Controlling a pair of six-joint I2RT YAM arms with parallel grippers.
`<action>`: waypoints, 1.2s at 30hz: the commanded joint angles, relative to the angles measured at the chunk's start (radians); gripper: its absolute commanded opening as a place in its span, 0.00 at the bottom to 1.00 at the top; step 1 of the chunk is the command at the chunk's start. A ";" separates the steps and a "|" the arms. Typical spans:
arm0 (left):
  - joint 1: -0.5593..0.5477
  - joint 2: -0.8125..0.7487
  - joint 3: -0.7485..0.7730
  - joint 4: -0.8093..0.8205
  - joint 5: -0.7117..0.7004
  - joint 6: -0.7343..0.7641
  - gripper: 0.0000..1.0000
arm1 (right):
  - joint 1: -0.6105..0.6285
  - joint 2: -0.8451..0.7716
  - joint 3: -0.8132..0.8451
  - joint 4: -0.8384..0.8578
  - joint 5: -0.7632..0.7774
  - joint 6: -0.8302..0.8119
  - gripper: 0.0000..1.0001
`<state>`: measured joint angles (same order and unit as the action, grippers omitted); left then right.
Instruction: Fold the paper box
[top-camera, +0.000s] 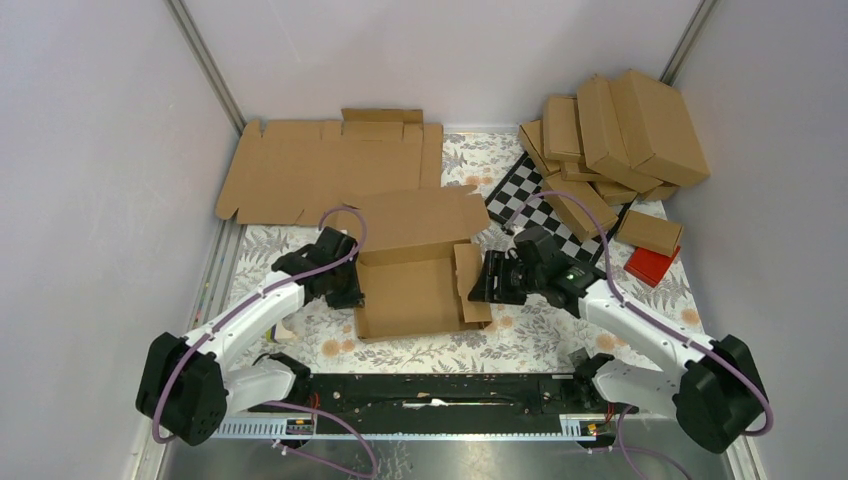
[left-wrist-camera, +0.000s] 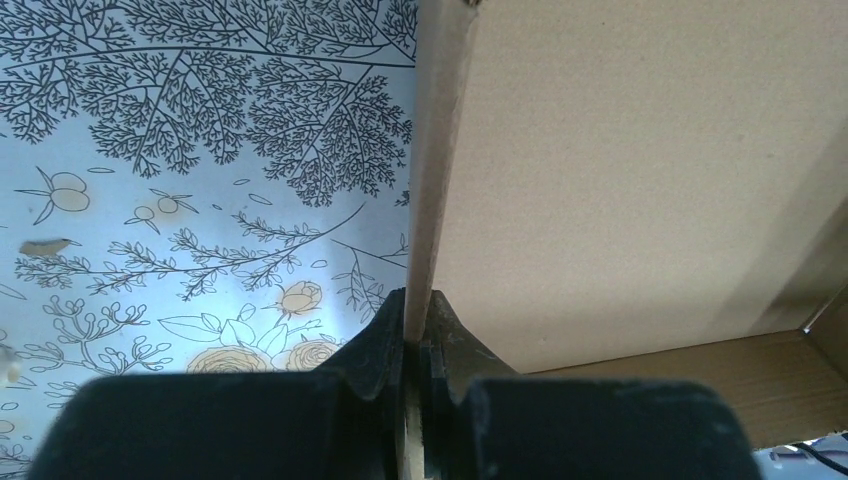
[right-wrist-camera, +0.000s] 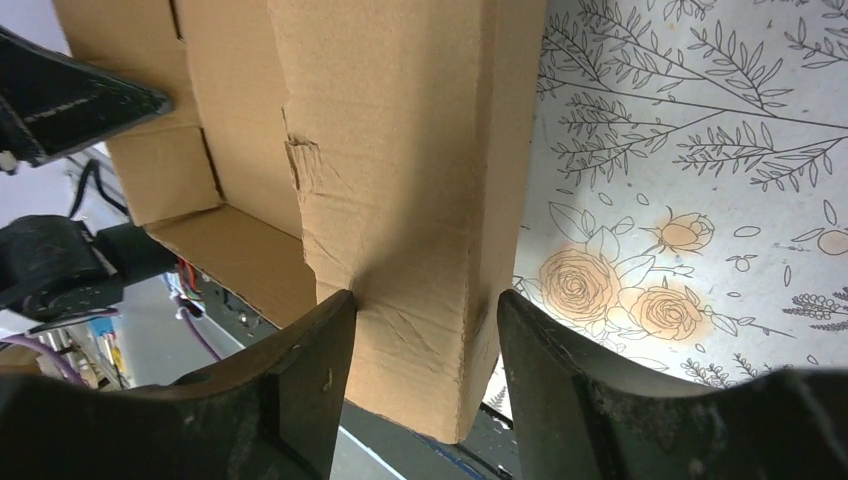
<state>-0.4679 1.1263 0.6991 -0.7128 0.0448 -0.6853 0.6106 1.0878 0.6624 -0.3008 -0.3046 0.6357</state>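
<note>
A robotics lab cell: plain pale walls (top-camera: 90, 150) close in the worktop (top-camera: 520, 335) on three sides, held by aluminium posts (top-camera: 205, 60). The left arm (top-camera: 250, 310) and right arm (top-camera: 640, 325) are bolted to a black rail (top-camera: 440, 390), with purple cables (top-camera: 345, 209) looped along them. A checkered board (top-camera: 525, 195) lies at the back beside a stack of folded cartons (top-camera: 620, 130) and a flat cardboard blank (top-camera: 320, 165) — and between the arms sits the half-formed paper box (top-camera: 410, 290). Only the flowered cloth on the worktop looks domestic.
</note>
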 joint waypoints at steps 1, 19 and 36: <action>-0.019 0.017 0.045 0.044 -0.041 -0.035 0.00 | 0.050 0.057 0.016 0.015 0.064 -0.038 0.63; -0.051 0.052 0.048 0.064 -0.105 -0.051 0.00 | 0.244 0.324 0.174 -0.082 0.340 -0.050 0.63; -0.051 0.045 0.036 0.064 -0.114 -0.053 0.00 | 0.259 0.481 0.257 -0.240 0.681 -0.077 0.43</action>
<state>-0.5213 1.1889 0.7055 -0.6804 -0.0517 -0.7326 0.8692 1.5181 0.8875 -0.4618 0.2298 0.5816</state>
